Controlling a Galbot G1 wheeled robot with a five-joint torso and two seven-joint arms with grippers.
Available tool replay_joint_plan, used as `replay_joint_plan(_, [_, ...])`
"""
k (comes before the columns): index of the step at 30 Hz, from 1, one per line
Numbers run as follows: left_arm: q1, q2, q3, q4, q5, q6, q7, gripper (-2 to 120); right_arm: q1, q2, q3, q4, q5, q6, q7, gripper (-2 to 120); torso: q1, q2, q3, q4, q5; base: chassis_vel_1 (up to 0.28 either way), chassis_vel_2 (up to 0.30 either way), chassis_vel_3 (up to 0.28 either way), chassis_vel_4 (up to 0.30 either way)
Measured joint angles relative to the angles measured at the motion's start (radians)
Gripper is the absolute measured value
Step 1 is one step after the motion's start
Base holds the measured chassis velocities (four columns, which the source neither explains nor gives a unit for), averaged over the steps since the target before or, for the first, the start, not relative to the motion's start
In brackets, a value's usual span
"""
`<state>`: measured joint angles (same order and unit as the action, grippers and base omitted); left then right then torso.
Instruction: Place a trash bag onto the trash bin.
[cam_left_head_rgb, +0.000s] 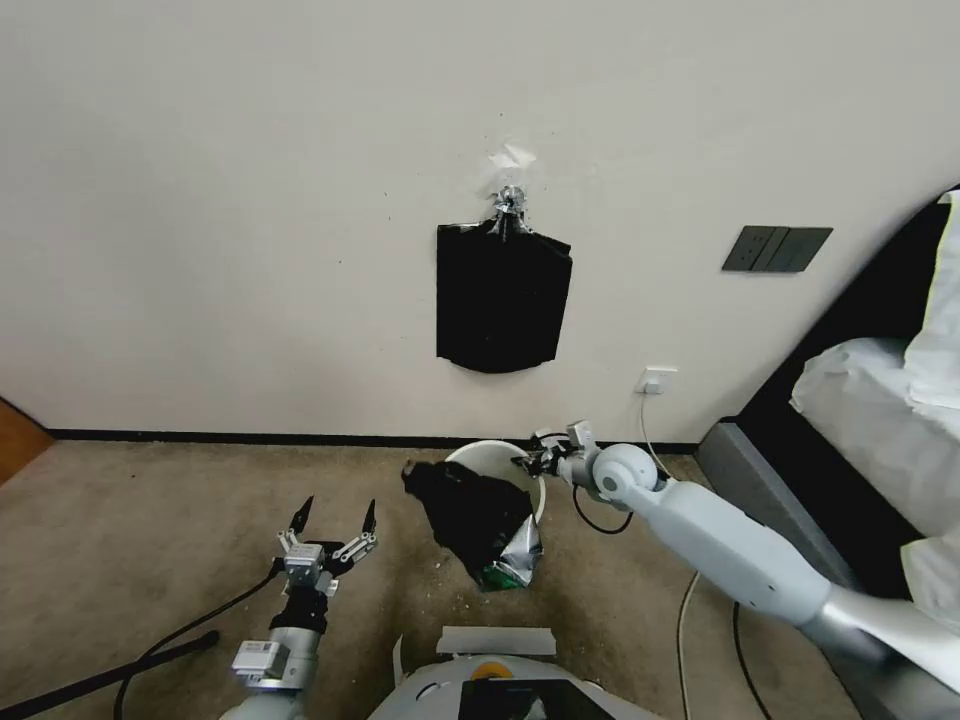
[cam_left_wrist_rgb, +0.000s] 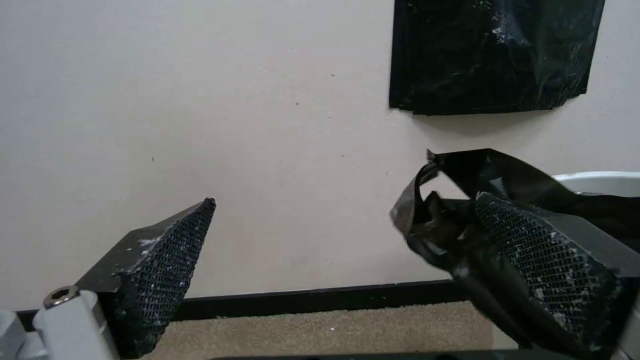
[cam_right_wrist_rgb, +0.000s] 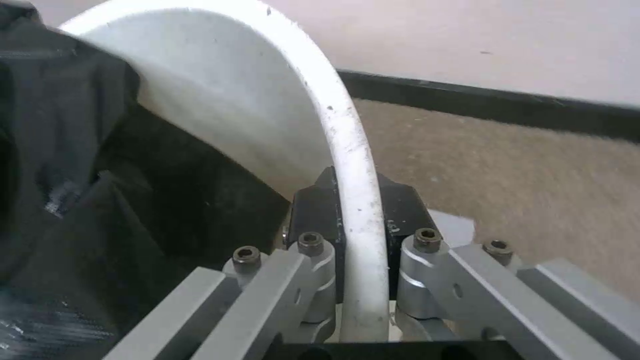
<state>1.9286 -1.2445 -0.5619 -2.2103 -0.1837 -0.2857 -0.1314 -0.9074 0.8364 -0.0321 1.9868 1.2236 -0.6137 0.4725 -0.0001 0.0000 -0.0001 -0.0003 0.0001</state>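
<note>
Nearest the robot, short of the trash bin (cam_left_head_rgb: 497, 455), the left gripper (cam_left_head_rgb: 335, 522) hangs spread wide, empty. The trash bag (cam_left_head_rgb: 472, 515) drapes over the bin's near rim — seating remains, needing its mouth stretched around. The right gripper (cam_right_wrist_rgb: 357, 220) pinches the rim. Beyond, the bag bundle (cam_left_head_rgb: 502, 297) hangs clipped to the wall.

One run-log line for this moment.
right pincer: shut on cream-white round plastic bin rim | left pincer: open, apart | glossy black plastic bag: draped over near rim

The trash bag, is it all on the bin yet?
Not fully. The trash bag hangs over one side of the trash bin; the far rim is bare.
</note>
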Motion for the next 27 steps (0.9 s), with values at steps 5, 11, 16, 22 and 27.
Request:
replay_joint_plan(5, [-0.018, 0.011, 0.010, 0.000, -0.016, 0.019, -0.008, 100, -0.131, 0.049, 0.092, 0.099, 0.002, 0.071, 0.174, 6, 0.000, 0.000, 0.000, 0.0003, -0.0003, 0.000, 0.000, 0.000, 0.000])
replay_joint_plan(11, [-0.028, 0.025, 0.011, -0.004, -0.036, 0.033, -0.010, 100, -0.222, 0.135, 0.148, 0.113, -0.052, 0.148, 0.263, 6, 0.000, 0.000, 0.000, 0.0003, 0.0000, 0.000, 0.000, 0.000, 0.000])
replay_joint_plan(16, [-0.032, 0.034, 0.004, -0.004, -0.047, 0.037, -0.011, 100, -0.292, 0.210, 0.152, 0.094, -0.126, 0.184, 0.246, 6, 0.000, 0.000, 0.000, 0.0003, -0.0003, 0.000, 0.000, 0.000, 0.000])
replay_joint_plan(22, [-0.035, 0.034, 0.003, -0.004, -0.051, 0.038, -0.011, 100, -0.333, 0.284, 0.150, 0.060, -0.194, 0.194, 0.225, 6, 0.000, 0.000, 0.000, 0.0003, -0.0003, 0.000, 0.000, 0.000, 0.000])
replay_joint_plan(27, [-0.029, 0.031, 0.004, -0.005, -0.050, 0.038, -0.011, 100, -0.347, 0.339, 0.152, 0.013, -0.234, 0.216, 0.205, 6, 0.000, 0.000, 0.000, 0.0004, -0.0002, 0.000, 0.000, 0.000, 0.000])
